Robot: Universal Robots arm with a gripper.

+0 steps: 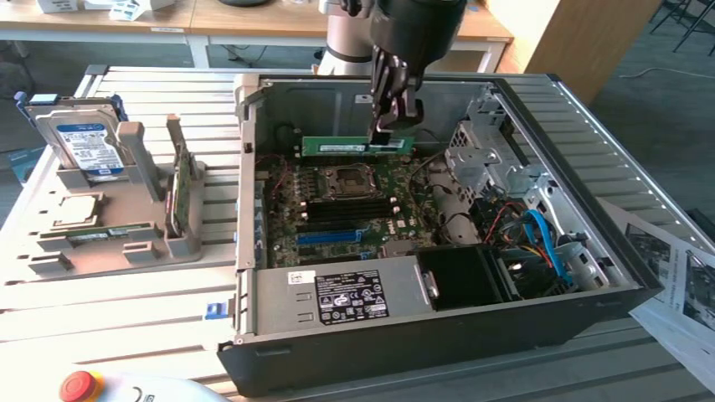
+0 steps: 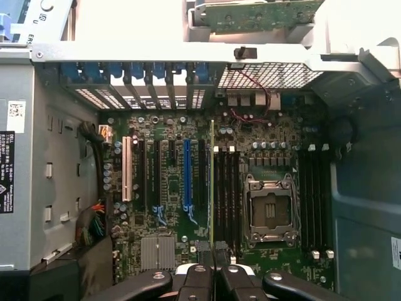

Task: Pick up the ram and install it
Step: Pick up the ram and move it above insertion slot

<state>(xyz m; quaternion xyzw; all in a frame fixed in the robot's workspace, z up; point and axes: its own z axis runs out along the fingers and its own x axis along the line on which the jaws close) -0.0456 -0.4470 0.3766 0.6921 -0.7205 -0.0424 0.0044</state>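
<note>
Nearest in the exterior view, a red emergency-stop button point(image 1: 80, 385) sits at the edge of the slatted table point(image 1: 134, 310). Just behind it stands the open computer case point(image 1: 447, 343), lying on its side. The power supply point(image 1: 335, 297), with its black label, lies along the case's near wall. Printed papers point(image 1: 681, 285) lie beside the case on the exterior view's right.

On the exterior view's left, a grey holder point(image 1: 134, 251) carries a second memory stick point(image 1: 106, 234) standing on its long edge. Behind that sit a square silver chip point(image 1: 70, 209), an upright expansion card point(image 1: 177, 197) and a hard drive point(image 1: 87, 144) with a blue-and-white label.

Deeper inside the case, the green motherboard point(image 1: 391, 226) shows its black memory slots point(image 1: 347, 213) and, beyond them, the CPU socket point(image 1: 341, 180).

Above the middle of the case, the gripper point(image 1: 391, 138) reaches down from the arm point(image 1: 352, 33). Its fingers are pinched narrowly on one end of the ram point(image 1: 341, 147). The stick is held on edge, level and lengthwise, raised over the middle of the board.

In the wrist view the ram point(image 2: 212, 182) appears edge-on as a thin line running out from the gripper point(image 2: 213, 266). It runs parallel to the memory slots point(image 2: 225, 194), just beside them, with the CPU socket point(image 2: 269, 210) on their other side. Its lower edge does not touch the board.
</note>
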